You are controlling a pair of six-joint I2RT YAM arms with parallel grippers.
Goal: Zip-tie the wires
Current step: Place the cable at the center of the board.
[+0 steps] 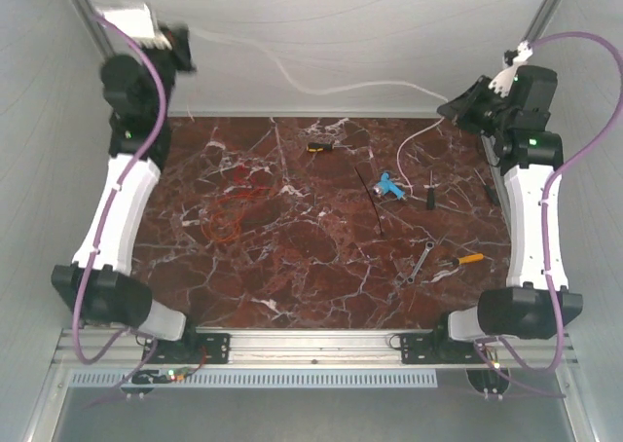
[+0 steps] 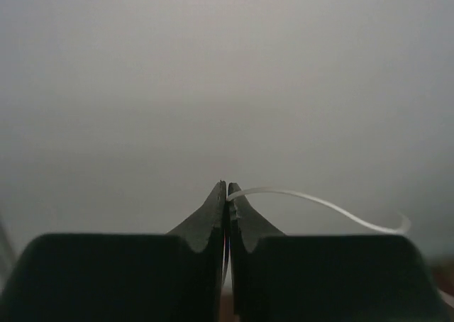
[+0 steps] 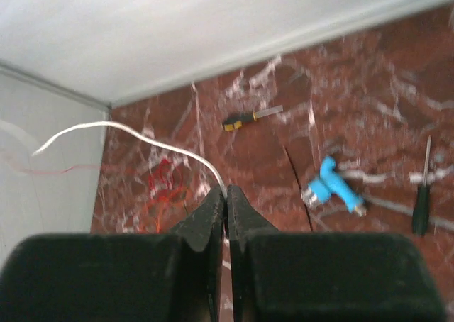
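A thin white wire (image 1: 302,82) spans in the air between my two raised grippers. My left gripper (image 1: 182,48) is shut on one end of it, high at the back left; the wire (image 2: 319,203) curves off to the right from the pinched tips (image 2: 227,187). My right gripper (image 1: 454,108) is shut on the wire's other part (image 3: 142,137) at the back right, tips (image 3: 226,192) closed. Red and orange wires (image 1: 232,203) lie in loose loops on the marble table's left; they also show in the right wrist view (image 3: 164,189). The black zip tie (image 1: 371,202) lies flat mid-table (image 3: 298,187).
A blue connector (image 1: 391,186), a black-and-yellow tool (image 1: 321,147), a black screwdriver (image 1: 429,194), a wrench (image 1: 421,262) and an orange-handled tool (image 1: 470,259) lie on the table's right half. White walls enclose the back and sides. A white wire tail (image 1: 411,145) hangs to the table.
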